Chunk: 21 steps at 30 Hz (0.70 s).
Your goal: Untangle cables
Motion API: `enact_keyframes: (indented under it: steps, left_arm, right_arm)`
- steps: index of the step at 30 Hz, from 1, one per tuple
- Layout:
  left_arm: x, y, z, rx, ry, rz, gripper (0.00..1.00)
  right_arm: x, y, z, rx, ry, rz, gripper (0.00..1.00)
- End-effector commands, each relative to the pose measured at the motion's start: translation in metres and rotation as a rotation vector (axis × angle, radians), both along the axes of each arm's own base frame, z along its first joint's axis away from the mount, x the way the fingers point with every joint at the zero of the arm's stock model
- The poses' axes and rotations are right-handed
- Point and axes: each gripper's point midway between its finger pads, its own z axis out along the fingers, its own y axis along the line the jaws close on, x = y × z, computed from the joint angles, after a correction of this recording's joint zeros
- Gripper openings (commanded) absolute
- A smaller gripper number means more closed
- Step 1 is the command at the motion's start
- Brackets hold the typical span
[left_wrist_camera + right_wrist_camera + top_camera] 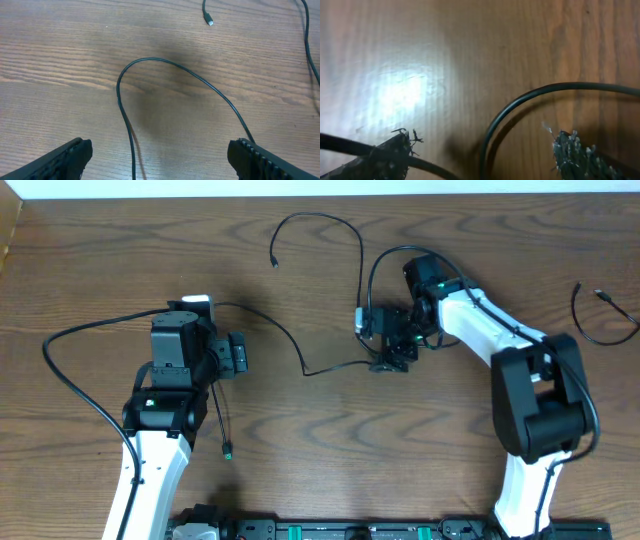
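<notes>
You had both grippers spread wide and holding nothing. The left gripper (160, 149) hung over a black cable (150, 60) looped on the table (50, 45). The right gripper (482, 147) straddled a cable curve (492, 125) without pinching it. From above, the cables lay mostly spread out: an arched cable (361, 280) at top middle, a middle cable (340, 367) between the arms, a far cable (577, 305) well apart at the right. I'd judge you well along, with only the strands meeting by the right gripper left to part.

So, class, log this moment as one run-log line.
left jaws: open, black cable between | right jaws: open, cable loop between | held: nothing
</notes>
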Motion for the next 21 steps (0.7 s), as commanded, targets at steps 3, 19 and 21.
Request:
enact_keyframes:
  steps: [3,19,21]
  left_arm:
    - [0.000,0.004,0.002,0.005,-0.007,0.017,0.92]
    - [0.000,0.004,0.002,0.005,-0.007,0.017,0.92]
    - [0.000,0.004,0.002,0.005,-0.007,0.017,0.92]
  right_arm:
    - [0.000,0.011,-0.024,0.026,0.086,-0.065,0.87]
    - [0.086,-0.013,-0.029,-0.059,-0.038,-0.587,0.01]
    - [0.104,-0.019,-0.023,-0.027,-0.063,-0.692,0.01]
